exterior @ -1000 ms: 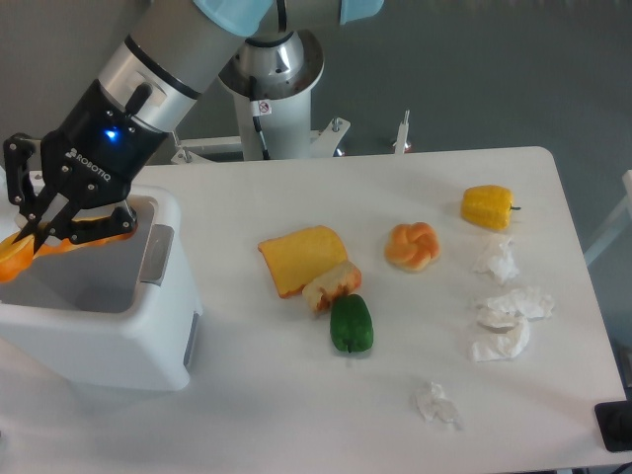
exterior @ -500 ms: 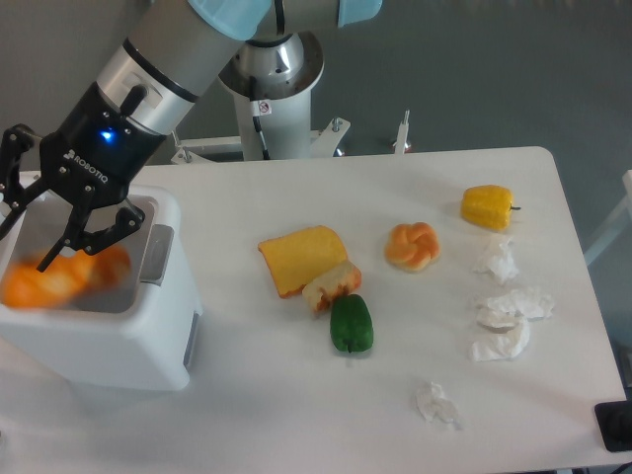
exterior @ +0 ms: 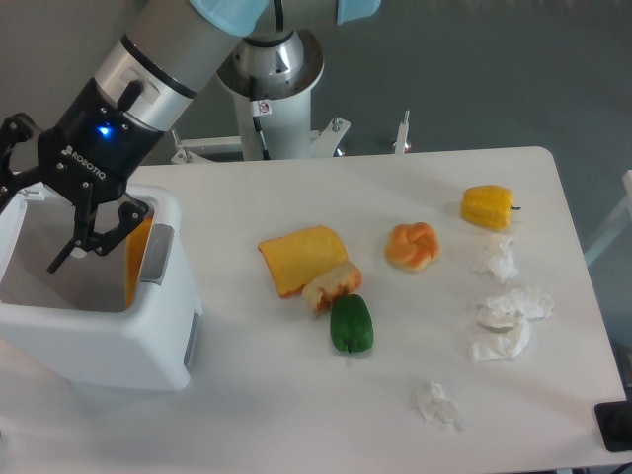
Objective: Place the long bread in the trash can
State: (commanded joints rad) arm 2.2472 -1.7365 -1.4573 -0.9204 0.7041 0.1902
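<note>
long bread [exterior: 136,259] mostly hidden in trash can [exterior: 148,341], seemingly upright

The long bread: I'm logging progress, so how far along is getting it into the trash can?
Done: the long bread is out of the end effector and stands on end inside the trash can, against its right inner wall. In hand: nothing; the end effector is open above the bin opening. Left: apparently only pulling the arm clear.

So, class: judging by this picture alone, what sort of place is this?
Probably a robotics lab test bench: a robot arm bolted behind a plain white table, with toy food like a green pepper and knotted bun laid out.
</note>
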